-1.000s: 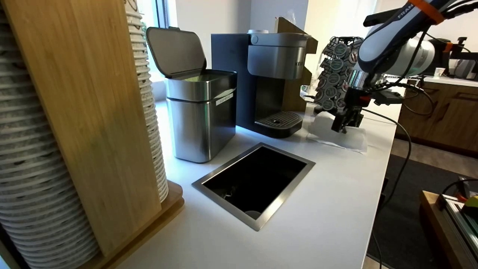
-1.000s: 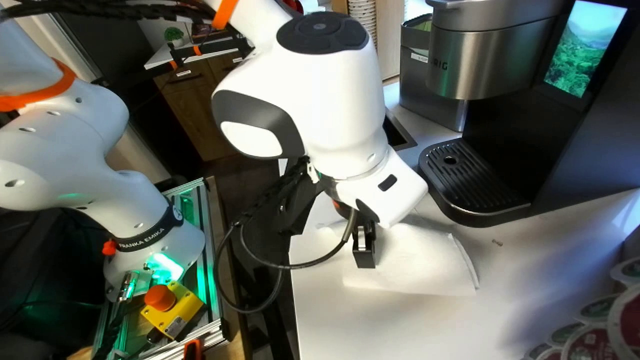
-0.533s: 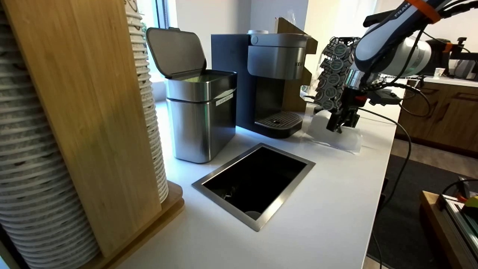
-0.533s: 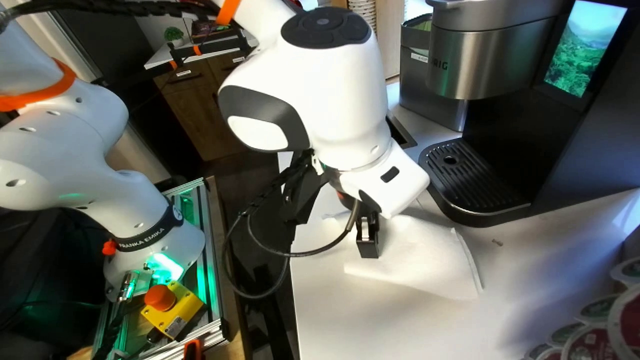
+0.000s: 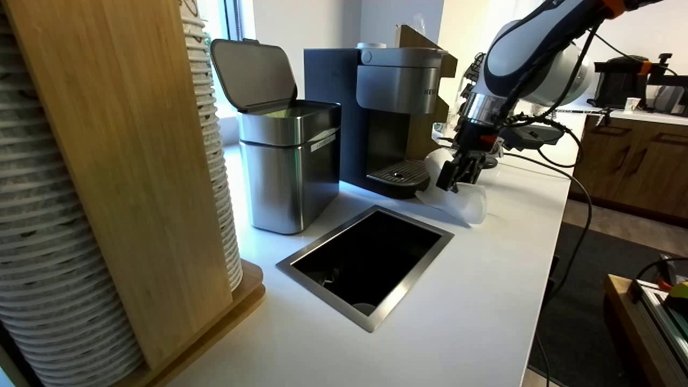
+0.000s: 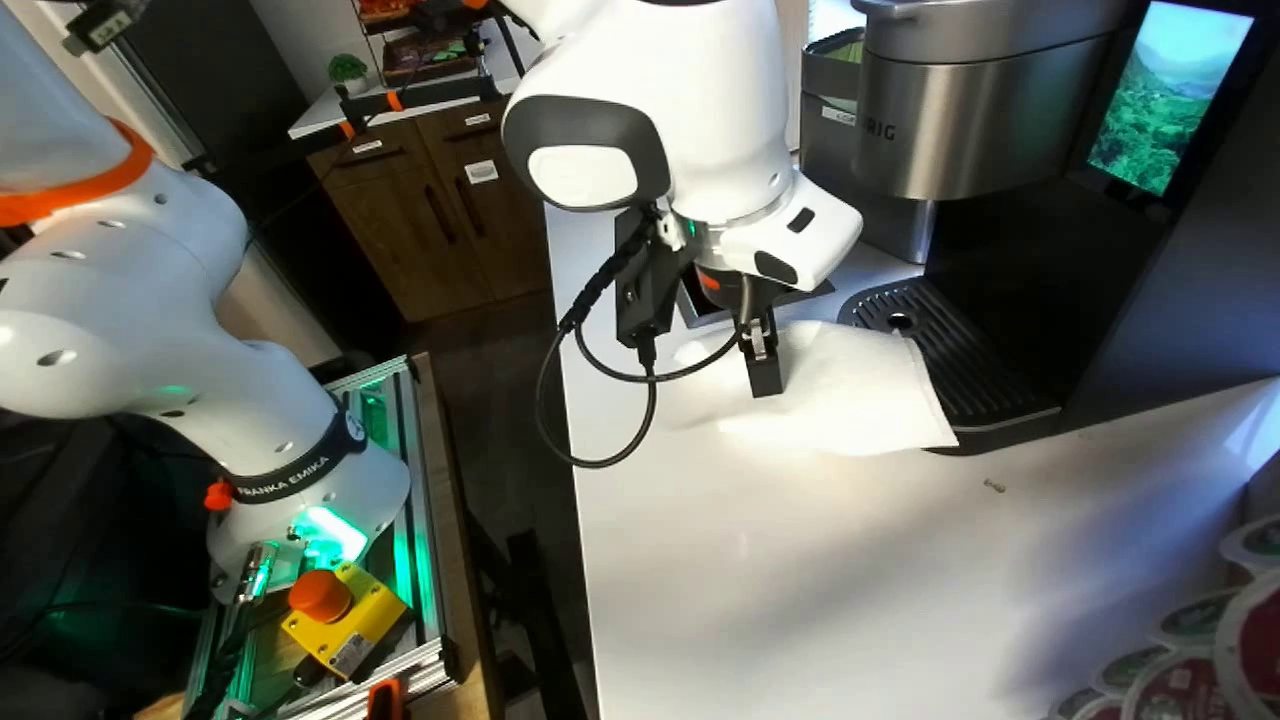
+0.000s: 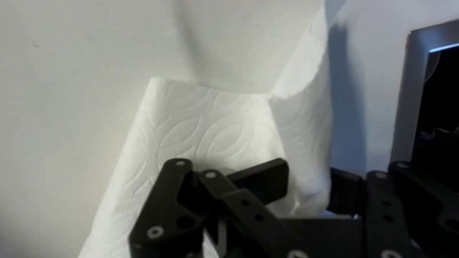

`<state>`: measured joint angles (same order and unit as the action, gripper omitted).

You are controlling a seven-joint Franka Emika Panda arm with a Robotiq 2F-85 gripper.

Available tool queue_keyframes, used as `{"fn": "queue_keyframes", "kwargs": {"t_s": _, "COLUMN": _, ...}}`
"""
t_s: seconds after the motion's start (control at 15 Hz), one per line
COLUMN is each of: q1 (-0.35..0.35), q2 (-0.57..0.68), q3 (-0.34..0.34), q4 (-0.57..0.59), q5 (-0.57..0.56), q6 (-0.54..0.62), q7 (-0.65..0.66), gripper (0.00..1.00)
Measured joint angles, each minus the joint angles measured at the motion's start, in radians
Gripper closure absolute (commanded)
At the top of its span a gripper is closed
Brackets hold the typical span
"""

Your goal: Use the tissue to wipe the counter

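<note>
The tissue (image 5: pixel 466 203) is a thin white sheet, bent and partly folded. It also shows in an exterior view (image 6: pixel 850 395), where its corner overlaps the coffee machine's drip tray. My gripper (image 5: pixel 456 185) points down and is shut on the tissue, which is bunched between its fingers in the wrist view (image 7: pixel 308 182). One side of the tissue (image 7: pixel 200 125) hangs out flat there, and another part curls upward. A shadow shows beside it on the white counter (image 5: pixel 457 301); I cannot tell how much of the tissue touches the counter.
The steel-rimmed cutout (image 5: pixel 414 280) lies close to the gripper. The coffee machine (image 5: pixel 398 88) with its drip tray (image 6: pixel 960 375) stands beside it. A steel bin (image 5: pixel 274 183) with open lid and a wooden cup rack (image 5: pixel 107 161) stand farther along. A small scrap (image 6: pixel 994 486) lies on the counter.
My gripper has moved along the counter toward the cutout with the tissue in it. The tissue is more bent and now overlaps the drip tray in an exterior view.
</note>
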<state>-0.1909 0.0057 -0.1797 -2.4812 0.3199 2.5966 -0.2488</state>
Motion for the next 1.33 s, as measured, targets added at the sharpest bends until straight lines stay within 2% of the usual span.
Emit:
{"fn": "queue_keyframes", "kwargs": {"t_s": 0.27, "q1": 0.024, "q2": 0.024, "q3": 0.033, "q4": 0.014, "q5": 0.063, "q6": 0.0, "q7": -0.058, "gripper": 1.0}}
{"fn": "queue_keyframes", "kwargs": {"t_s": 0.53, "q1": 0.027, "q2": 0.043, "q3": 0.057, "q4": 0.017, "q5": 0.173, "q6": -0.007, "q7": -0.181, "gripper": 1.0}}
{"fn": "queue_keyframes", "kwargs": {"t_s": 0.73, "q1": 0.022, "q2": 0.049, "q3": 0.057, "q4": 0.016, "q5": 0.174, "q6": -0.056, "q7": -0.251, "gripper": 1.0}}
{"fn": "queue_keyframes", "kwargs": {"t_s": 0.93, "q1": 0.009, "q2": 0.054, "q3": 0.031, "q4": 0.009, "q5": 0.02, "q6": -0.135, "q7": -0.216, "gripper": 1.0}}
{"fn": "queue_keyframes", "kwargs": {"t_s": 1.2, "q1": -0.006, "q2": 0.06, "q3": -0.027, "q4": 0.0, "q5": -0.289, "q6": -0.143, "q7": -0.007, "gripper": 1.0}}
{"fn": "queue_keyframes", "kwargs": {"t_s": 1.33, "q1": -0.013, "q2": 0.06, "q3": -0.043, "q4": 0.0, "q5": -0.372, "q6": -0.124, "q7": 0.073, "gripper": 1.0}}
